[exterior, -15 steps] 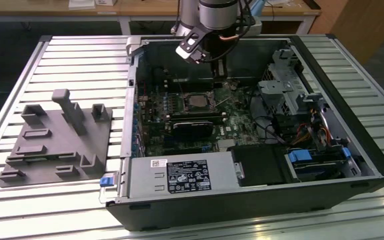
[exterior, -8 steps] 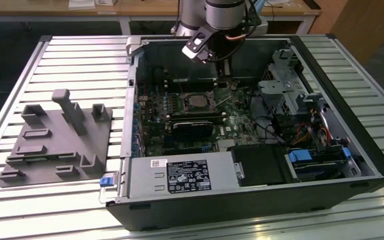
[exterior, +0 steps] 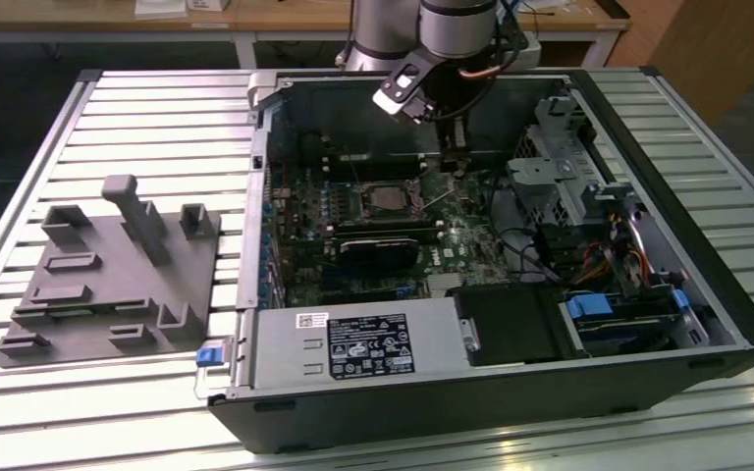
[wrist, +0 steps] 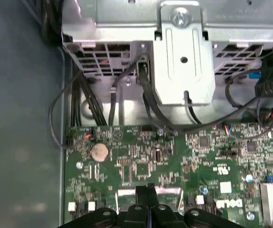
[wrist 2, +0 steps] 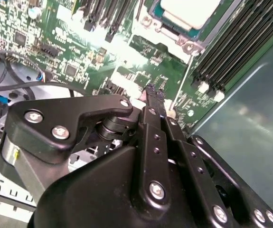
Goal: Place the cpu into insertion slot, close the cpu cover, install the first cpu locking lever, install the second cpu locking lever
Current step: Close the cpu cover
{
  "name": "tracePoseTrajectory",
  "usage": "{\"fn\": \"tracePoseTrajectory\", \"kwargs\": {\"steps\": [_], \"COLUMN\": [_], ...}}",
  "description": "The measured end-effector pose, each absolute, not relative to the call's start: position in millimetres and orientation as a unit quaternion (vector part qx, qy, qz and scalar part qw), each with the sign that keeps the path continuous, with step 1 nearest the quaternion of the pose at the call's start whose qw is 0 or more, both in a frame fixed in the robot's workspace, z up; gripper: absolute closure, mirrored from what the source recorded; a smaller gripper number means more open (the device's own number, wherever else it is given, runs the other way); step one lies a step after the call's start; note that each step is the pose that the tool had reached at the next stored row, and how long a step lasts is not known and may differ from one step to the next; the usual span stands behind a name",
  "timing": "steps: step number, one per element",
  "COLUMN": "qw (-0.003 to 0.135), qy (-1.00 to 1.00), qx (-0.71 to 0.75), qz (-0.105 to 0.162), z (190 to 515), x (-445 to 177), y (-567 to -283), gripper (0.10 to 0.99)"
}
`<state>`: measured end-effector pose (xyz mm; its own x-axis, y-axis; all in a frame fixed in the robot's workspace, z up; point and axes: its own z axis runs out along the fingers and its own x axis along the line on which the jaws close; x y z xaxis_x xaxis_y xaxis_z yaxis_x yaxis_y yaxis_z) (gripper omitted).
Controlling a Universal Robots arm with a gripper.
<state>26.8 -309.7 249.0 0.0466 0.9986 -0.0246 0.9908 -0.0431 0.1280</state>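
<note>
Exterior view: the gripper (exterior: 454, 165) is hanging inside the dark case (exterior: 338, 123) near the insertion slot (exterior: 384, 198), its tips hard to separate. Second wrist view: the pale, flat cpu (wrist 2: 191, 10), cut off at the edge, is sitting in that silver-rimmed slot; the black fingers (wrist 2: 149, 121) are pressing together, empty. First wrist view: the closed tips are hovering over the green motherboard (wrist: 141, 156).

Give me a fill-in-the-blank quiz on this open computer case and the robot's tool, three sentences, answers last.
1. The pale cpu is already seated in the insertion ___.
2. The tool, beside the thin lever, has its fingertips ___.
3. The grey fixture tray lies outside the case, on the exterior view's ___.
Missing words: slot; shut; left.
</note>
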Motion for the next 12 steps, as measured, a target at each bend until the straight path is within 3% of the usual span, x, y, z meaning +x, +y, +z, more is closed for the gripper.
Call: {"fn": "tracePoseTrajectory", "kwargs": {"steps": [12], "qw": [0.055], "qy": [0.689], "qx": [0.721], "qz": [0.035], "z": [249], "x": [51], "y": [-310], "gripper": [0.98]}}
